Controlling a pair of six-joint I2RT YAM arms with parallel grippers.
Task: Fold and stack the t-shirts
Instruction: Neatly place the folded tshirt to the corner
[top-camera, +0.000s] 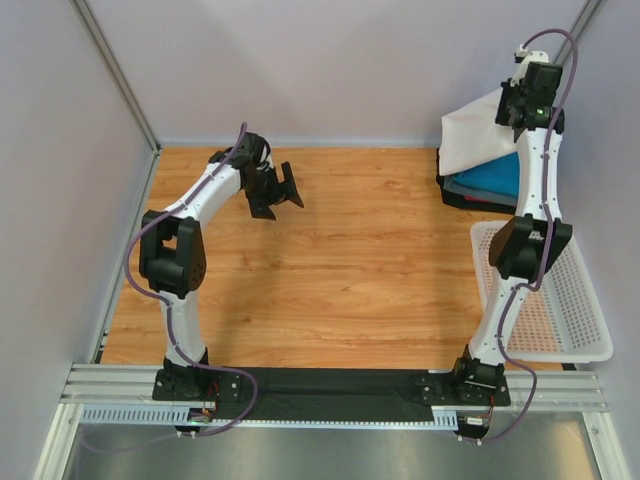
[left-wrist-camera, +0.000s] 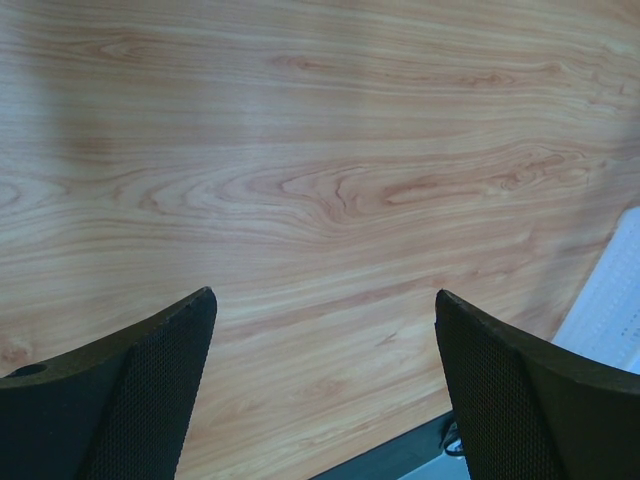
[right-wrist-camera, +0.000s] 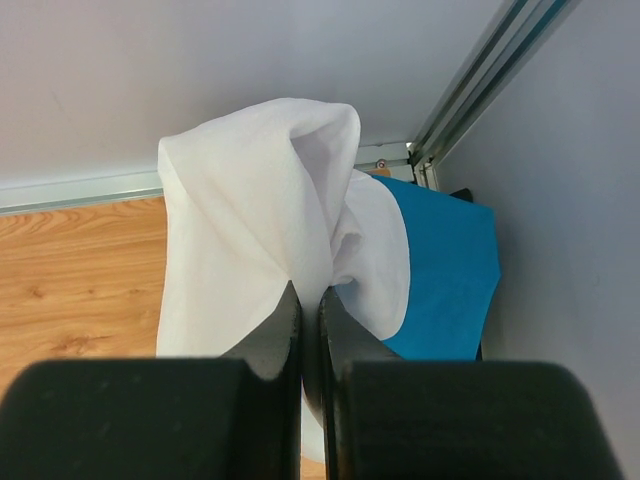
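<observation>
My right gripper (top-camera: 520, 100) is shut on the white t-shirt (top-camera: 475, 135) and holds it lifted at the far right corner. In the right wrist view the white t-shirt (right-wrist-camera: 260, 210) bunches up from between my closed fingers (right-wrist-camera: 282, 325). Under it lies the bright blue t-shirt (top-camera: 495, 175), also in the right wrist view (right-wrist-camera: 450, 270), on top of a pile with dark cloth (top-camera: 470, 198) at the bottom. My left gripper (top-camera: 280, 190) is open and empty above bare wood a little left of the middle; its fingers (left-wrist-camera: 150, 390) are wide apart.
A white perforated plastic basket (top-camera: 585, 310) stands at the right edge, its corner showing in the left wrist view (left-wrist-camera: 610, 310). The wooden table (top-camera: 330, 260) is walled at back and sides. A black strip (top-camera: 320, 395) runs along the near edge.
</observation>
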